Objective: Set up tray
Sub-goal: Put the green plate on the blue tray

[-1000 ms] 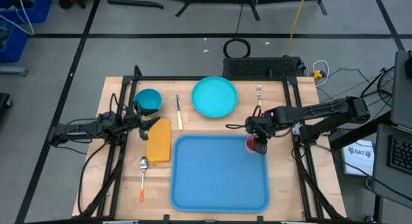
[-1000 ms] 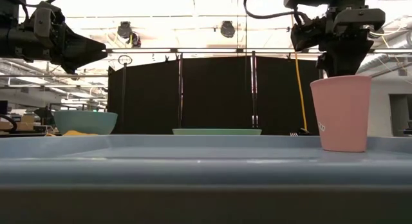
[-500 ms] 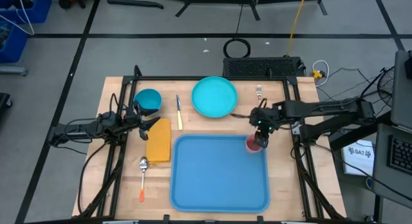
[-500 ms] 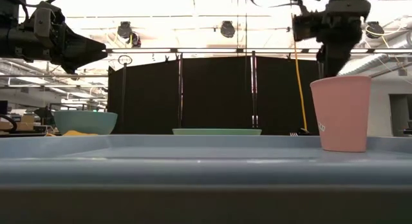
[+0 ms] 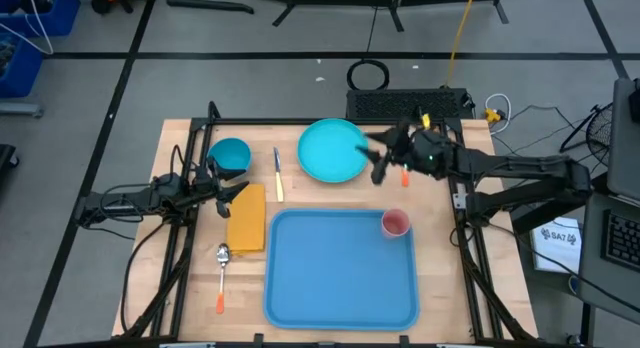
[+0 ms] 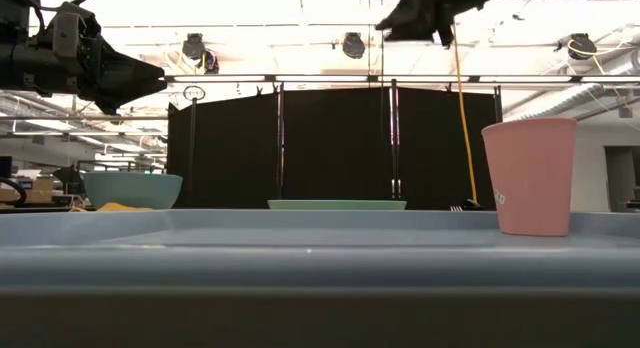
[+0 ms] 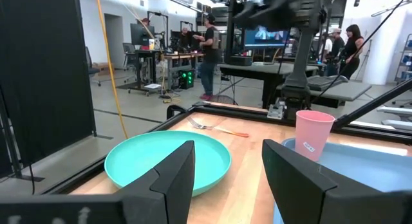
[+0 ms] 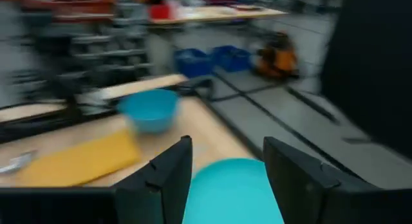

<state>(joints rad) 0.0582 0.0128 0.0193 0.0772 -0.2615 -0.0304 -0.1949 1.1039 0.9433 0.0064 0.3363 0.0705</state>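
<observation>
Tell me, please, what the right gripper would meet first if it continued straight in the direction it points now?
Probably the turquoise plate. The right gripper, open, hangs above the plate's edge and points across it toward the blue bowl. Its height is unclear, so it might pass over.

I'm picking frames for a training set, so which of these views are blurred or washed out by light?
Right wrist view: smeared by motion, the blue bowl and yellow napkin soft-edged. High view: sharp except the right tool, which is streaked. Low view: bright ceiling glare above, the pink cup crisp, the near rim of the tray out of focus. Left wrist view: clear, the turquoise plate well lit.
</observation>
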